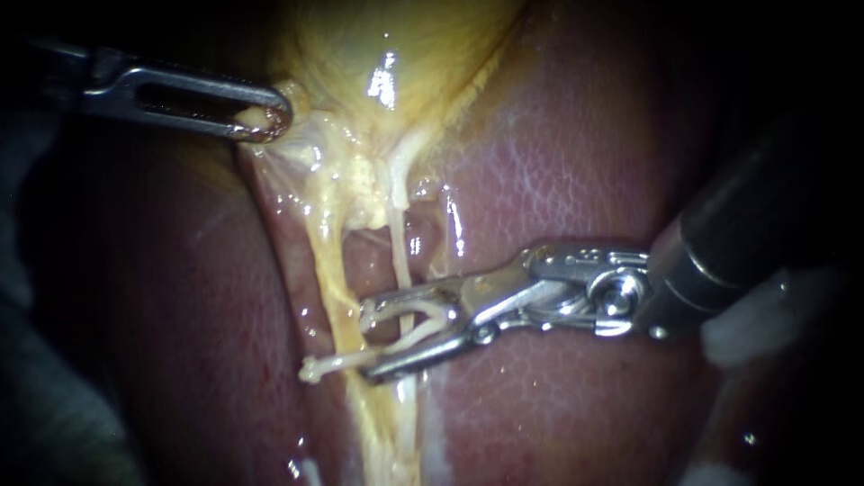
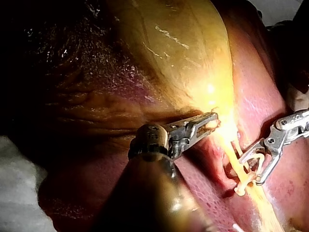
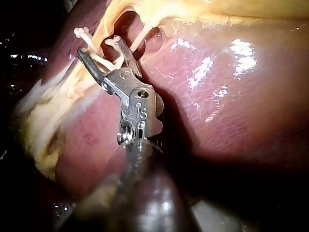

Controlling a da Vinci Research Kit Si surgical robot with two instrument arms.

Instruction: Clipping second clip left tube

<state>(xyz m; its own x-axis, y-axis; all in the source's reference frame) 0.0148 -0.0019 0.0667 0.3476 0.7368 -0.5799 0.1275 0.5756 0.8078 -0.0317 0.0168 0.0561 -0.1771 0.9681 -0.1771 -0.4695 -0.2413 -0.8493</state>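
The liver [image 1: 558, 162], the gallbladder [image 1: 396, 45] and two instruments at work.
My left instrument [image 1: 265, 121] pinches the gallbladder's neck, likely to stretch the thin tube [image 1: 397, 256]. My right instrument [image 1: 371, 342] grips an open clip [image 1: 337, 362], with the left tube not yet between its arms.

Bare dark-red liver [image 1: 180, 297] lies open at lower left and upper right. The steel left instrument [image 1: 265, 121], clamped on the yellow gallbladder [image 1: 396, 54], blocks the upper left; the right instrument [image 1: 367, 342], holding a white clip [image 1: 337, 363] at the yellowish left tube [image 1: 399, 256], not yet around it, fills centre-right.
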